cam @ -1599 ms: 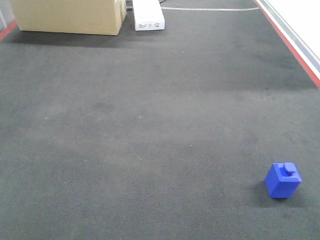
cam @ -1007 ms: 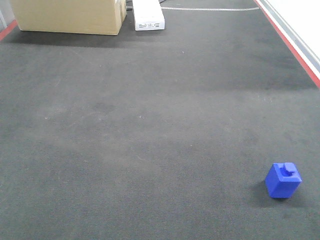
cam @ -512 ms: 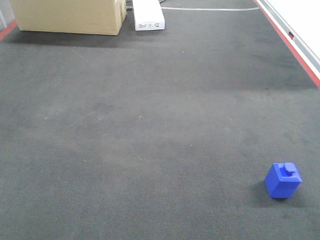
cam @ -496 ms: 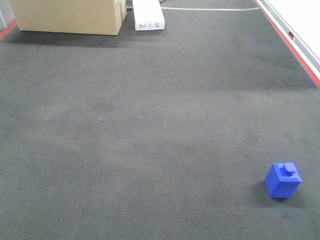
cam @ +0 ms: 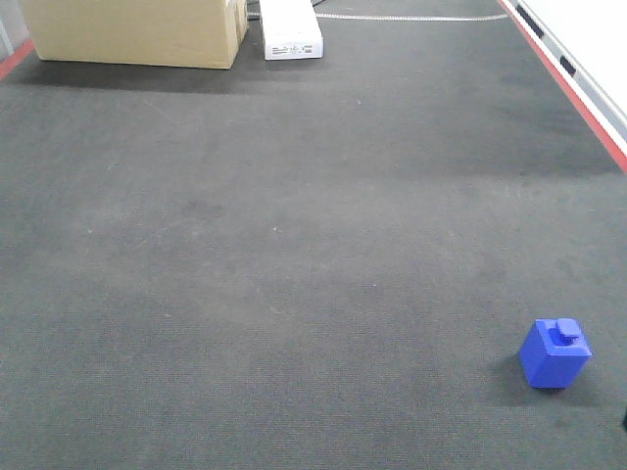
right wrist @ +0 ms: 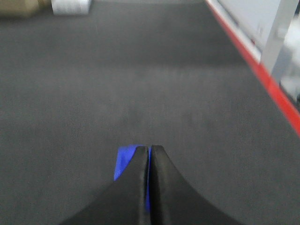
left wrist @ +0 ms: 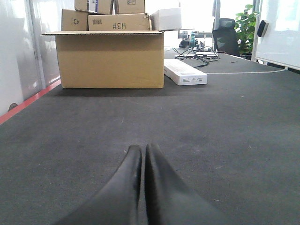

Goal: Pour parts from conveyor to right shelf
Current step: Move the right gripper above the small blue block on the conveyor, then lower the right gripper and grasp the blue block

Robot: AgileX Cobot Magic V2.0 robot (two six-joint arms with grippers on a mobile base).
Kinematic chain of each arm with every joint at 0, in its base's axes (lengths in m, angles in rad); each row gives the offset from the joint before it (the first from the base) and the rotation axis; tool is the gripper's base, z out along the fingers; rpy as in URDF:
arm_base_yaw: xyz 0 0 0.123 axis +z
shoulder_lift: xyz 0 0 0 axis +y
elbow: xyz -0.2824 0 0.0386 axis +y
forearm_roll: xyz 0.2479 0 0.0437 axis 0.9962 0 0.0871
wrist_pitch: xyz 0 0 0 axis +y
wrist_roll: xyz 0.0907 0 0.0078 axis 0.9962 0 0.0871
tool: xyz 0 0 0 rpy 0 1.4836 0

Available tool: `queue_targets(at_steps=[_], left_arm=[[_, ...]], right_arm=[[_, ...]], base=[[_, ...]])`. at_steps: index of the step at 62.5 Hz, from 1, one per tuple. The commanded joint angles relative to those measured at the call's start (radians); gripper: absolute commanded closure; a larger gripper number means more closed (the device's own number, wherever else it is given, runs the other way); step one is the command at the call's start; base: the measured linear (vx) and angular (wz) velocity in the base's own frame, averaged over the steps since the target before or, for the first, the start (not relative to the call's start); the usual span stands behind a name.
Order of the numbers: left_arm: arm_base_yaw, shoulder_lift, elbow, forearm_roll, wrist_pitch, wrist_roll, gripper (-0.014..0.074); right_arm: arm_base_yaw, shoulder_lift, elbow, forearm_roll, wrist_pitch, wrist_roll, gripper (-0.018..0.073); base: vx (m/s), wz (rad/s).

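Right now I am reading this as the approach step: the single blue part point(cam: 555, 353) is sitting upright, stud up, on the conveyor point(cam: 294, 255), low on the near right side of the front view and well apart from everything else on the belt. In the right wrist view the right gripper point(right wrist: 149, 149) is held well above the belt with its two black fingers pressed together and nothing between them, and the blue part point(right wrist: 124, 161) is showing just past the fingertips, a little to their left; that picture is blurred, but the tips are too high to be touching it. The left gripper point(left wrist: 143, 150) is likewise closed up tight and carrying nothing, pointing down the belt towards the far end. I am judging that the next move is calling for the right jaws to open, shift slightly left and down to centre on the cube and then close on its sides. The right shelf is not showing in any view, so I am expecting a carry and a turn afterwards. At the far end a cardboard box point(left wrist: 110, 58) with smaller boxes point(left wrist: 117, 16) stacked behind it and a flat white carton point(left wrist: 185, 72) are resting on the belt, far from the part and not blocking it. The red edge strip point(right wrist: 274, 91) is running along the right, fairly near the cube's side.
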Motion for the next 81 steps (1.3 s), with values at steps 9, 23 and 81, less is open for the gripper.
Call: queue_targets(at_steps=[9,23,81], left_arm=[[0.000,-0.014,0.031,-0.003,-0.077,-0.003,0.0603],[0.000,-0.014,0.031,-0.003,-0.077,-0.003,0.0603],[0.000,-0.014,0.031,-0.003,-0.077,-0.003,0.0603]], right_arm=[[0.001,0.102,-0.055,-0.009,0.053,-0.002,0.0569],[0.001,0.117,-0.055,0.025,-0.008,0.069,0.0565],[0.002,0.785,-0.582,0.045,0.361,-0.058,-0.0006]], base=[[0.00,0.00],[0.00,0.00],[0.00,0.00]])
